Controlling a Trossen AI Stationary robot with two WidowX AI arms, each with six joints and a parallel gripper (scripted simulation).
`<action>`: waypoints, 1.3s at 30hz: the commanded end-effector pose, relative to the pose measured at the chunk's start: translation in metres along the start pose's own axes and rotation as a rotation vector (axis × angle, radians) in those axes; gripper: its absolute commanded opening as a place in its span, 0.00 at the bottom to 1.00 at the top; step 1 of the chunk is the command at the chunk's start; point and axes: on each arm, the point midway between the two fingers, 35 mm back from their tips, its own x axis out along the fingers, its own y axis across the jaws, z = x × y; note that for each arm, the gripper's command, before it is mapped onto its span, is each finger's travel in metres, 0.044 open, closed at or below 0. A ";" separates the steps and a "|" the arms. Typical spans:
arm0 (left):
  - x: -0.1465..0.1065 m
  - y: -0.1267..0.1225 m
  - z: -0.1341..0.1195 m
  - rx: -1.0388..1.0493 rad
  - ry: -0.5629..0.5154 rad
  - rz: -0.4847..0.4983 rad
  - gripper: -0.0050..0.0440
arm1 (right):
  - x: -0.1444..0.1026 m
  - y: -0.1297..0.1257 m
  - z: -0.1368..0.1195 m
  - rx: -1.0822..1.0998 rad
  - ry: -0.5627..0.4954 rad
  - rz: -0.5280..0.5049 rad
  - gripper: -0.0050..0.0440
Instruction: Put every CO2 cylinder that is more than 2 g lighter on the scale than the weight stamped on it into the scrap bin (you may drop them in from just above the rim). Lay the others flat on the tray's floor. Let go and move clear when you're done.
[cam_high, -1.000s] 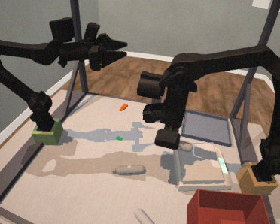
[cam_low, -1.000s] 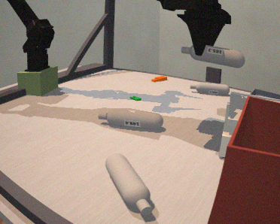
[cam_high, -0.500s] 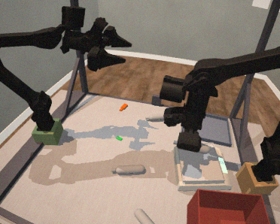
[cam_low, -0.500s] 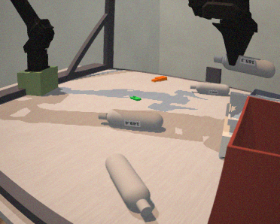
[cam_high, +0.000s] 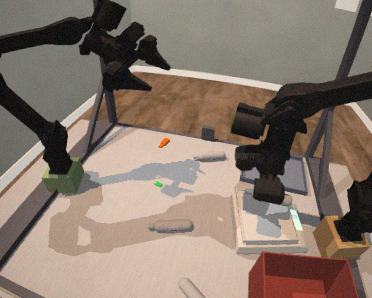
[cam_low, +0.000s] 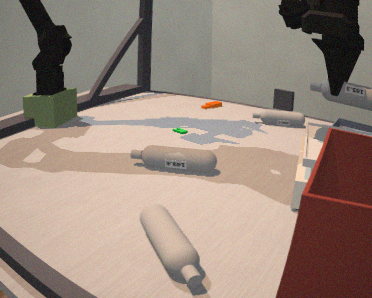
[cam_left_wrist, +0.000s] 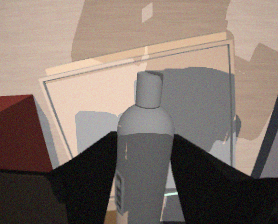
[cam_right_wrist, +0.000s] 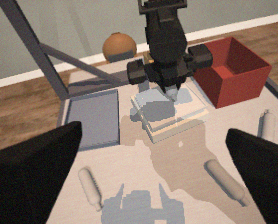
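- My L claw (cam_high: 269, 194) (cam_low: 337, 93) (cam_left_wrist: 145, 134) (cam_right_wrist: 171, 91) is about a third open, pads closed on a pale grey cylinder (cam_high: 286, 200) (cam_low: 356, 95) (cam_left_wrist: 145, 167) (cam_right_wrist: 171, 96), gripped across its body below the shoulder, neck poking out past the tips.
- Handling, my guess: stiff, fairly heavy for its size, smooth and round, so it could roll or slip; best hold is square across mid-body, not by the neck. Stamped label on its side; can't read it reliably.
- Below it: scale (cam_high: 240, 246) (cam_low: 298, 187) (cam_left_wrist: 150, 50) (cam_right_wrist: 160, 135), cream, square, flat plate, lit readout, no. illegible. Cyl. looks held above the plate; next I'd lower it level, let go, compare wt. w/ stamp.
- Beside scale: deep red bin (cam_high: 305, 270) (cam_low: 330, 240) (cam_right_wrist: 235, 87), straight-sided, near R.
- Far side of scale: shallow blue-grey tray (cam_high: 295, 172) (cam_right_wrist: 95, 120), no cyls. seen in it.
- My R claw (cam_high: 159, 78) (cam_right_wrist: 154, 129): wide open, nothing held, up at far L.
- Other cyls. on the table, matte, round-ended: far one (cam_high: 212, 156) (cam_low: 282, 118) (cam_right_wrist: 90, 186), middle one (cam_high: 172, 226) (cam_low: 180, 159) (cam_right_wrist: 225, 180), near one (cam_high: 191, 288) (cam_low: 170, 245) (cam_right_wrist: 266, 125).
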 end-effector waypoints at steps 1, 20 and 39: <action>-0.005 -0.003 -0.007 -0.003 -0.030 -0.005 0.00 | -0.012 -0.002 0.008 0.031 0.019 -0.077 1.00; 0.026 -0.006 -0.011 -0.002 -0.005 -0.002 0.00 | -0.029 -0.030 -0.013 -0.089 0.136 -0.248 1.00; 0.032 -0.006 -0.017 -0.003 -0.026 -0.004 0.00 | -0.029 -0.031 -0.016 -0.094 0.142 -0.249 1.00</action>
